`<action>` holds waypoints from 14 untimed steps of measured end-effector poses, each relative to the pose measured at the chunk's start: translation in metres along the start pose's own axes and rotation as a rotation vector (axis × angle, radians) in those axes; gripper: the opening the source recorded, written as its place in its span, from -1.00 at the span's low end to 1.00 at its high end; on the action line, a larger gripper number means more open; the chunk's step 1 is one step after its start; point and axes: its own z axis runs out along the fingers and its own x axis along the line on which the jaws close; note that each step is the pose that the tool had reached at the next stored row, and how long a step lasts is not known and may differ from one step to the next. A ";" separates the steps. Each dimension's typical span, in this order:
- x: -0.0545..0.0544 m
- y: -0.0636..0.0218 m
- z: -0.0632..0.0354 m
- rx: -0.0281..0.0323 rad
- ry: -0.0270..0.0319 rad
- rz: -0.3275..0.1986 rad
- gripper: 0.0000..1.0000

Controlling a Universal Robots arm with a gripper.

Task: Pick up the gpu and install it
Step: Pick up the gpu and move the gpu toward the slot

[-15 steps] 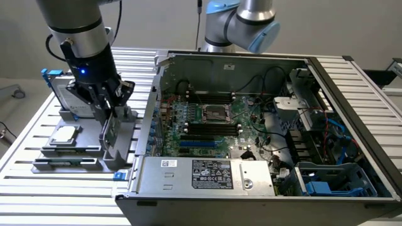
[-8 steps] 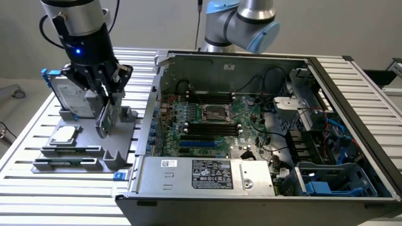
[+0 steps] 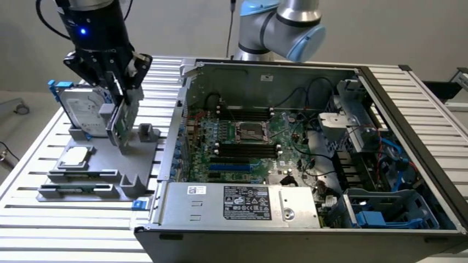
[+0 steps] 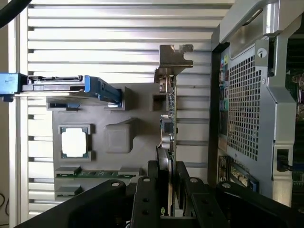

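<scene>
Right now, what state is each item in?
gripper: shut on the gpu.
gpu: upright on edge, over the fixture.
hard drive: upright in the fixture.
processor chip: flat in its pocket.
computer case: open, side panel off.

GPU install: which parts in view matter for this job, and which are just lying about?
In the job: gpu, upright at the grey holder; claw, shut on it; open PC case with its motherboard.
Lying about: hard drive with blue rails; processor chip.
</scene>
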 end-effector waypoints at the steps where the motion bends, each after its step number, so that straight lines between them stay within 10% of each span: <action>1: -0.001 0.0004 -0.0045 -0.0002 -0.0002 0.000 -0.47; 14: -0.050 0.0038 -0.0646 0.0000 0.0056 0.000 -0.47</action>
